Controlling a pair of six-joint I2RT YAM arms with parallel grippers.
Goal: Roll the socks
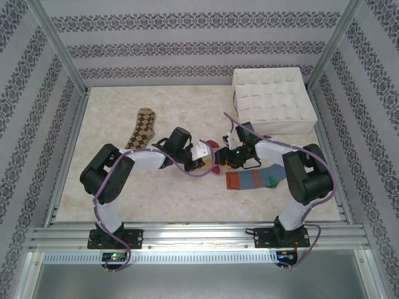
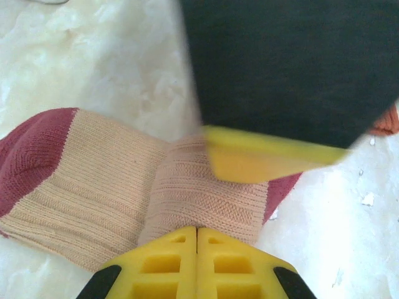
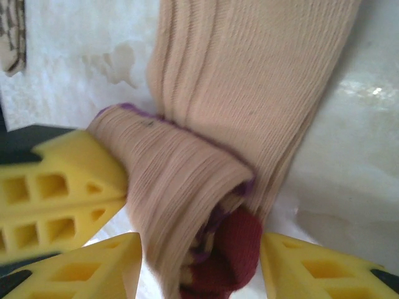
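Roll partly made in peach sock (image 2: 106,187)

The peach sock lies at the middle of the table (image 1: 137,199), with the two claws meeting over it. One end is wound into a loose roll, and dark red fabric shows at the roll's open end. The rest of the sock stretches away flat on the marbled top. In the left wrist view, dark red parts show at both ends of the sock.

The left claw (image 2: 197,232) is closed tight, its two yellow fingers pressed flat together with no gap. Their tips sit against the edge of the fold. It cannot be told whether any fabric is pinched between them.

The right claw (image 3: 201,244) stands partly wide, with its jaws on either side of the roll. One finger touches the roll's side and the other stands just beside the dark red end, so it is not clamping. In the right wrist view, the left claw's fingers lie against the roll just beside the right claw's own finger. In the left wrist view, a right claw finger, blurred, lies over the sock.

The argyle sock (image 1: 142,128) lies flat and unrolled toward the back left, well apart from the peach sock. The striped sock (image 1: 255,179) lies flat on the right, near the peach sock and beside the right arm. A white box (image 1: 274,128) with many compartments stands in the back right corner.
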